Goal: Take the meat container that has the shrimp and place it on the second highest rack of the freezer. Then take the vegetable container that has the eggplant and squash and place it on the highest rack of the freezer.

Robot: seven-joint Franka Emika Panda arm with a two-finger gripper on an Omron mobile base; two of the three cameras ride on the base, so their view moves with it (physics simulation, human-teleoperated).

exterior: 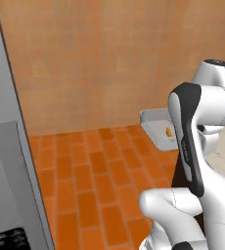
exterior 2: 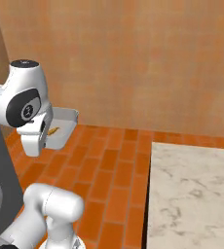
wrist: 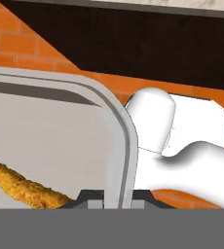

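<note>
Hand view: the shrimp (wrist: 24, 187) lies at lower left inside the meat container (wrist: 46, 141); the tool (wrist: 118, 197) is clamped on the container's right rim. Left base view: the freezer (exterior: 7, 161) stands left, the container raised at right over brick floor (exterior: 92, 185).

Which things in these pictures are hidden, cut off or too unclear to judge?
- Grey metal freezer: left base view, cut by the frame's left edge; its racks cannot be seen.
- Shallow grey meat container: right base view, near end covered by the white arm.
- Orange shrimp: hand view, cut by the left edge.
- Gripper: hand view, shut on the container rim; fingertips barely visible.
</note>
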